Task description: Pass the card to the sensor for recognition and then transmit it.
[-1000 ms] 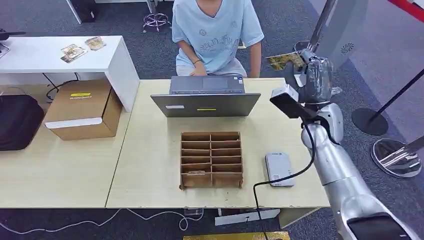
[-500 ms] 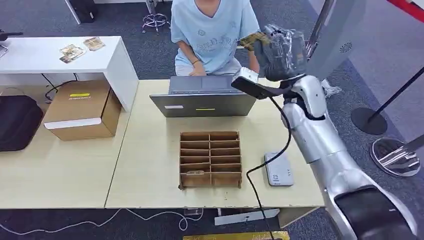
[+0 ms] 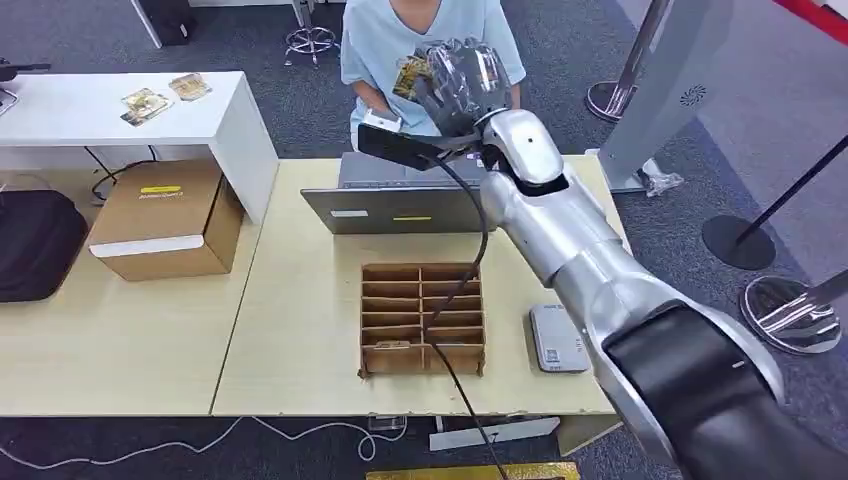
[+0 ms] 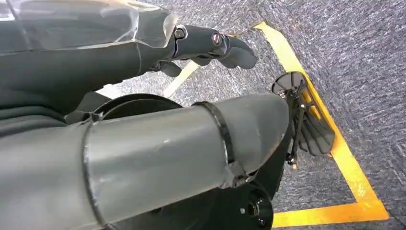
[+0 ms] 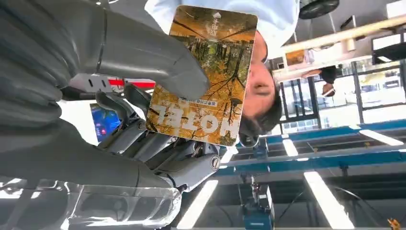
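The right hand [image 3: 462, 78] is raised over the laptop [image 3: 412, 196] in front of the seated person [image 3: 425, 45], thumb and fingers clamped on the card [image 5: 203, 76]; the left hand [image 4: 210, 45] hangs above the floor, fingers loosely apart, holding nothing; the sensor [image 3: 556, 338] lies on the table [image 3: 300, 300] beside the divided box [image 3: 423, 320].

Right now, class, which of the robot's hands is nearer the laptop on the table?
The right. The right hand, holding the card, is raised just beyond the laptop, towards the seated person. The left hand hangs low over the carpet, off the table.
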Robot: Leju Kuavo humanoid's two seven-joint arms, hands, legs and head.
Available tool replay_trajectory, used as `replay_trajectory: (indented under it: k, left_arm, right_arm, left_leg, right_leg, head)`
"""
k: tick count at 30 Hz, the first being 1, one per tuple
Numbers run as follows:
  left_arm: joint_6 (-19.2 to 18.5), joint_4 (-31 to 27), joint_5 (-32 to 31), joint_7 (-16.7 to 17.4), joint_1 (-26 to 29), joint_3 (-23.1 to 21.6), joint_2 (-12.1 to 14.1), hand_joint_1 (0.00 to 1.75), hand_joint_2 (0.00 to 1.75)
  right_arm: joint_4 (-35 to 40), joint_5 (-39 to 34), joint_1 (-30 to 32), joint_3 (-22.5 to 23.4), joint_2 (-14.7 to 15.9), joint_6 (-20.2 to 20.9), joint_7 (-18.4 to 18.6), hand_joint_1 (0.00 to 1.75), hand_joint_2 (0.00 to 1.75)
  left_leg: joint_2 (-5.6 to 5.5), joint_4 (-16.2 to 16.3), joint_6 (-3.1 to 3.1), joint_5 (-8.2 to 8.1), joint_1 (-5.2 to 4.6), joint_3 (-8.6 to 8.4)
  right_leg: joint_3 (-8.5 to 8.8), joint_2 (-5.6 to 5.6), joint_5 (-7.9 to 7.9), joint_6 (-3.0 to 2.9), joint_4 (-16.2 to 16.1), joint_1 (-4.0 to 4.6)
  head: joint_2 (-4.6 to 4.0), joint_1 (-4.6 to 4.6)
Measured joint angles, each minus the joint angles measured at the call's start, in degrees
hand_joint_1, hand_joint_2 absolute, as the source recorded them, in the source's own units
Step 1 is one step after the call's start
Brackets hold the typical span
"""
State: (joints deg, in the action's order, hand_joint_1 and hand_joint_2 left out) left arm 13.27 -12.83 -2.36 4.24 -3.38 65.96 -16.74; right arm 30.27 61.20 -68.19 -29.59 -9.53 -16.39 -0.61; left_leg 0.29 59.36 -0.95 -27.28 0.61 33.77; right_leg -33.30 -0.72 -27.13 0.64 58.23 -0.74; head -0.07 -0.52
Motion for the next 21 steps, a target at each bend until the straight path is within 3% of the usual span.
replay_trajectory:
  k: [4,9,21]
  left_arm:
    - [0.79,0.00,0.66,0.13,-0.06,0.00,-0.15,0.00,0.00]
    - [0.13,0.00,1.33,0.37,-0.07,0.00,-0.33,0.00,0.00]
    - [-1.77,0.00,2.16,0.63,-0.13,0.00,0.17,0.00,0.00]
  right_arm:
    - [-3.34,1.59,-1.62,-0.39,-1.16,3.58,4.54,1.75,1.75]
    - [-6.12,2.56,-2.58,-0.81,-1.57,4.92,7.26,1.75,1.75]
    - [-9.05,2.51,-3.15,-0.83,-0.96,5.55,8.22,1.75,1.75]
  left_leg:
    - [-0.01,0.01,0.00,0.00,0.00,0.00]
    - [0.00,0.01,0.00,0.00,0.00,-0.02]
    - [0.01,0.01,0.00,0.00,0.00,-0.02]
  right_leg:
    - [0.00,-0.01,0.01,-0.01,-0.01,0.00]
    - [-0.01,-0.01,0.02,-0.02,-0.01,0.01]
    - [-0.03,0.02,0.02,-0.02,-0.01,0.01]
  head:
    - [0.00,-0.02]
    - [0.00,0.00]
    - [0.00,0.00]
